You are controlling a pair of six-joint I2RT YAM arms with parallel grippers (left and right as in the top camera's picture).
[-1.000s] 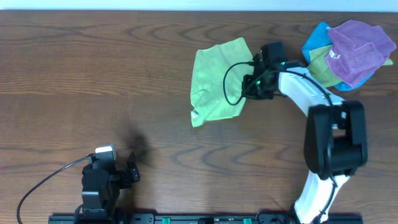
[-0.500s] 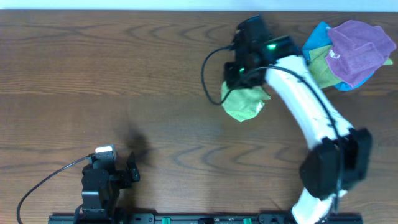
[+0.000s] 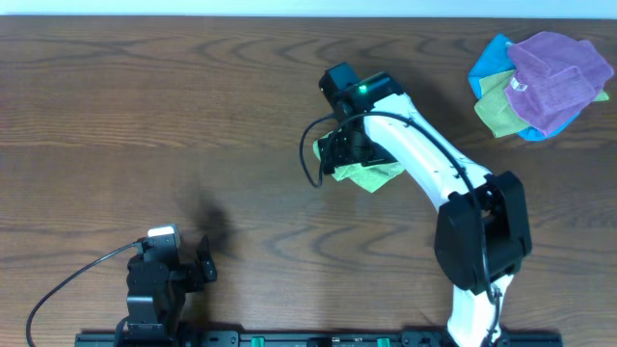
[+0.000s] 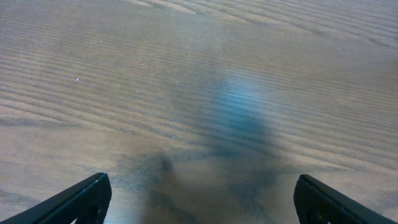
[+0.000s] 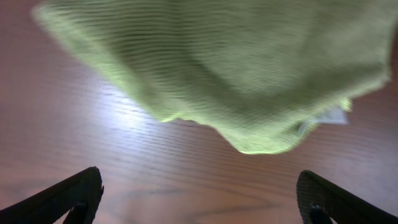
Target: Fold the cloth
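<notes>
Your right gripper (image 5: 199, 200) had its jaws spread wide, with the green cloth (image 3: 374, 175) bunched beneath it mid-bench (image 3: 145, 106). Your left gripper (image 4: 199, 200) sat released over brown woodgrain, near left. Spare cloths (image 3: 540, 82) lay far right.

Bunched green cloth (image 3: 376, 176) at table (image 3: 145, 116) centre; right pincer (image 3: 340, 154) over its left part. Multicoloured cloth pile (image 3: 540, 82) far right. left pincer (image 3: 204, 271) near left.

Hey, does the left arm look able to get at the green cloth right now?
Probably not easily. The left hand sits far off at the front left, well away from the green cloth, and the right arm hangs directly over the cloth, blocking a top approach.
</notes>
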